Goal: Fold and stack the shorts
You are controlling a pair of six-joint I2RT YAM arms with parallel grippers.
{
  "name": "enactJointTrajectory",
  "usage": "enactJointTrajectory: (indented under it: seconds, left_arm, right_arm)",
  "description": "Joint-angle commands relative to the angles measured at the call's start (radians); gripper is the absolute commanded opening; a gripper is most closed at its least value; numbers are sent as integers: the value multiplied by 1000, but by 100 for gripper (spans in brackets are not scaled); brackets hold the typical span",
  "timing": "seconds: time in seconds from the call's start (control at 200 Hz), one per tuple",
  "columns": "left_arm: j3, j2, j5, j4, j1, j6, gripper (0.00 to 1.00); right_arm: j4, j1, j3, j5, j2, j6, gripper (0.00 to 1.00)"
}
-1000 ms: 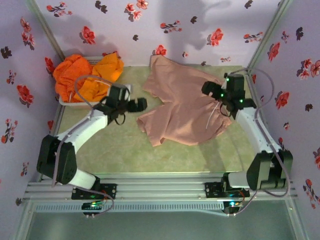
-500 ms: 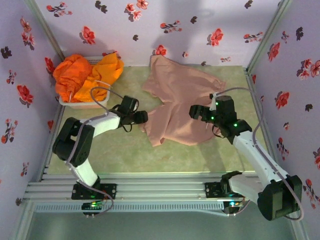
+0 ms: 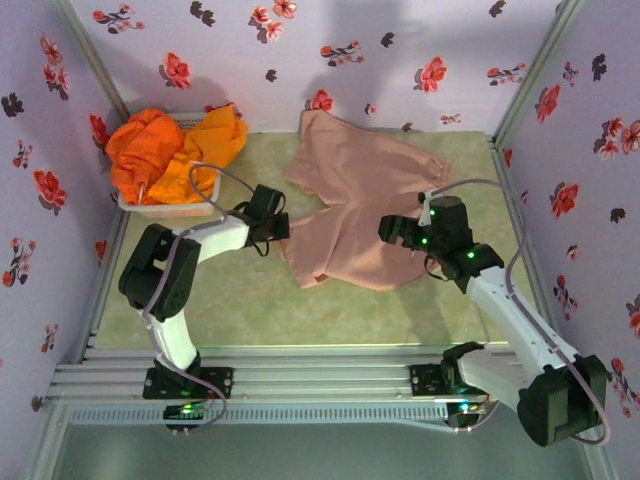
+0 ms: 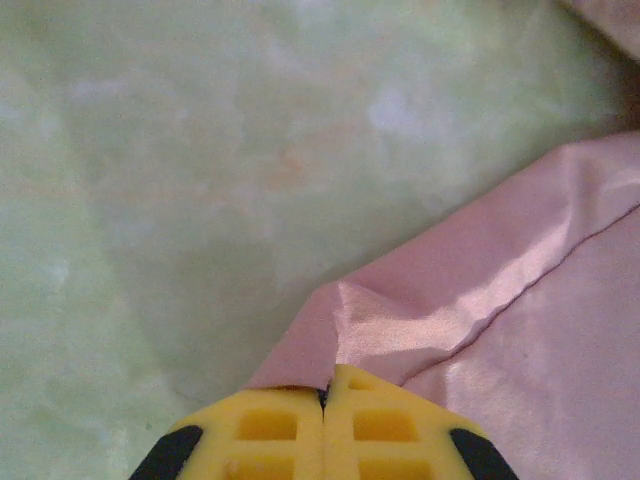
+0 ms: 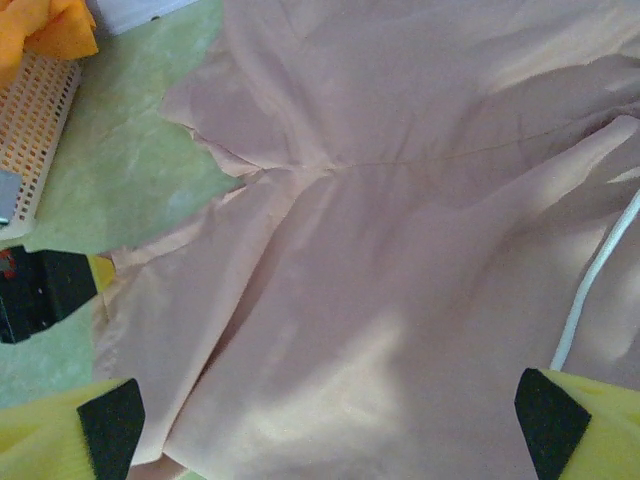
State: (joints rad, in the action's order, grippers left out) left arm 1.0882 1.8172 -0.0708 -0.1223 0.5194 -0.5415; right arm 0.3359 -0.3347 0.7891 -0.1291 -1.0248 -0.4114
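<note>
One pair, the pink shorts (image 3: 360,215), is lying spread at the middle of the table (image 3: 250,310), its left hem corner being pinched by the closed left gripper (image 3: 283,228). The right gripper (image 3: 397,232) is being held above the cloth, fingers wide. A matching right-hand corner is being called for, it seems, so that both can be carried across evenly. Two orange shorts (image 3: 165,150) are lying heaped in the basket (image 3: 150,207), outlines being lost in the bundle; the depth of the pinch is being hidden by the fingers.
</note>
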Motion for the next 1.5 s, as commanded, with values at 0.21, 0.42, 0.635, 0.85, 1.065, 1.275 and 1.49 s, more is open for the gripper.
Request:
enactJointTrajectory:
  seconds: [0.21, 0.42, 0.635, 0.85, 1.065, 1.275, 1.49]
  left_arm:
    - [385, -80, -92, -190, -36, 126, 0]
    - [718, 94, -25, -285, -115, 160, 70]
    - [500, -86, 38, -192, -145, 114, 90]
    - [-33, -357, 119, -16, -133, -53, 88]
    - [-185, -282, 165, 90, -88, -69, 76]
    - [-122, -111, 178, 101, -86, -18, 66]
    - [-86, 0, 161, 117, -86, -30, 52]
  right_arm:
    - [41, -15, -32, 55, 47, 31, 96]
    - [39, -21, -44, 71, 42, 28, 96]
    - [33, -33, -50, 76, 45, 34, 95]
    - [-19, -69, -34, 42, -9, 58, 96]
    - [-33, -120, 4, 62, -51, 54, 95]
    - [6, -148, 12, 95, -32, 63, 95]
    - [26, -149, 4, 118, -6, 74, 96]
